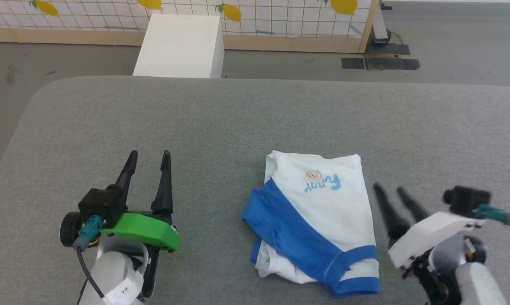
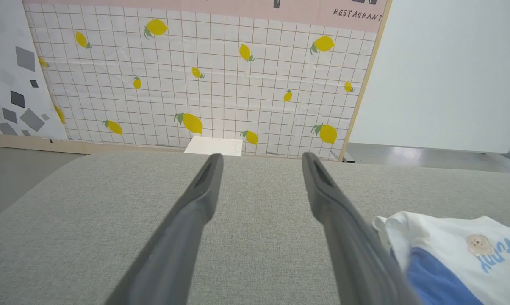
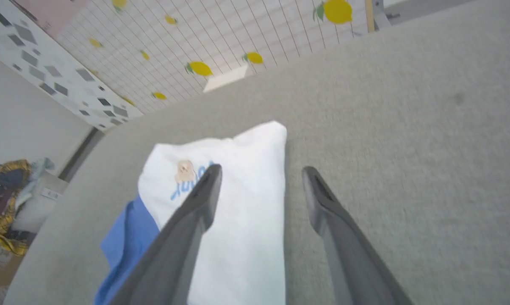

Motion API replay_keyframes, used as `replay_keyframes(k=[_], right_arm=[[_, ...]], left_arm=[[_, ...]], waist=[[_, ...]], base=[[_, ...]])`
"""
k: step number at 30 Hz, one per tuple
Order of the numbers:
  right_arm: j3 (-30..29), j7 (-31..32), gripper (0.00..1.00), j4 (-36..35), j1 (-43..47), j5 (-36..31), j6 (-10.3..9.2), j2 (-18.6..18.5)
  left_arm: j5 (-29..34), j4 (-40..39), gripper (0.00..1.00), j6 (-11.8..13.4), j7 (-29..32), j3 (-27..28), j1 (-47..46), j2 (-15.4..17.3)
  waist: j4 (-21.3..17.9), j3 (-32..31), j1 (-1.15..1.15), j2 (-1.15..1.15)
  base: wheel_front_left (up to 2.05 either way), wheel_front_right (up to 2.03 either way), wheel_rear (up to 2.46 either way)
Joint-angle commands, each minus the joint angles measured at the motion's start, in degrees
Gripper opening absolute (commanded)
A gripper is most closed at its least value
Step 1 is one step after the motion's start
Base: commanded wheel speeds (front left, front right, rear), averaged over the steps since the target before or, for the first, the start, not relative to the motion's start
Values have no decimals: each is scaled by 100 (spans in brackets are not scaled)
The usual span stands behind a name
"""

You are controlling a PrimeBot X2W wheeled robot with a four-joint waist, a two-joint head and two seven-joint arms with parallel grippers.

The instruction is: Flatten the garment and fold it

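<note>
**Folded garment beside two open, empty end effectors**

The garment [image 1: 318,220] lies as a compact rectangle just left of the right end effector [image 1: 387,187] and well right of the left end effector [image 1: 149,153]. Both have their fingers spread with nothing between them, the right one moving in to grip the garment. It is soft white knit crossed by a blue sleeve band, its edges slightly rumpled, on the coarse grey weave of the counter [image 1: 255,114].

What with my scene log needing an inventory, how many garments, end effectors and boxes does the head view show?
Garment: 1
End effectors: 2, the left end effector and the right end effector, both open
White box: 1
Total: 4
</note>
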Motion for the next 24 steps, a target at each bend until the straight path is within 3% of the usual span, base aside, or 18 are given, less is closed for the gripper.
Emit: replay_keyframes(k=[1, 12, 13, 14, 15, 16, 17, 24], right_arm=[[50, 98, 100, 183, -21, -6, -6, 4], [341, 896, 100, 1641, -459, 317, -6, 4], [374, 978, 93, 1730, -497, 306, -6, 4], [395, 1032, 69, 1783, -525, 295, -6, 4], [421, 1083, 34, 1822, -558, 268, -6, 4], [444, 1117, 5, 1827, -589, 219, -6, 4], [455, 1133, 0, 1811, -619, 141, -6, 4], [739, 1590, 0, 1207, -842, -1442, -6, 4]], left_arm=[[73, -14, 100, -39, -22, 9, 53, -21], [46, 0, 100, -41, -22, -60, 65, -48], [42, 0, 100, -41, -22, -61, 66, -50], [40, 0, 100, -41, -22, -60, 68, -52], [38, -3, 100, -41, -22, -56, 71, -53], [37, -9, 100, -41, -22, -45, 75, -55], [38, -20, 100, -41, -22, -26, 80, -55], [84, -249, 100, -33, -22, 175, 174, -45]], waist=[[14, 13, 0, 0], [158, 17, 0, 0], [169, 19, 0, 0], [173, 19, 0, 0], [175, 20, 0, 0], [170, 25, 0, 0], [155, 35, 0, 0], [-225, 172, 0, 0]], base=[[0, 0, 0], [0, 0, 0], [0, 0, 0], [0, 0, 0], [0, 0, 0], [0, 0, 0], [0, 0, 0], [0, 0, 0]])
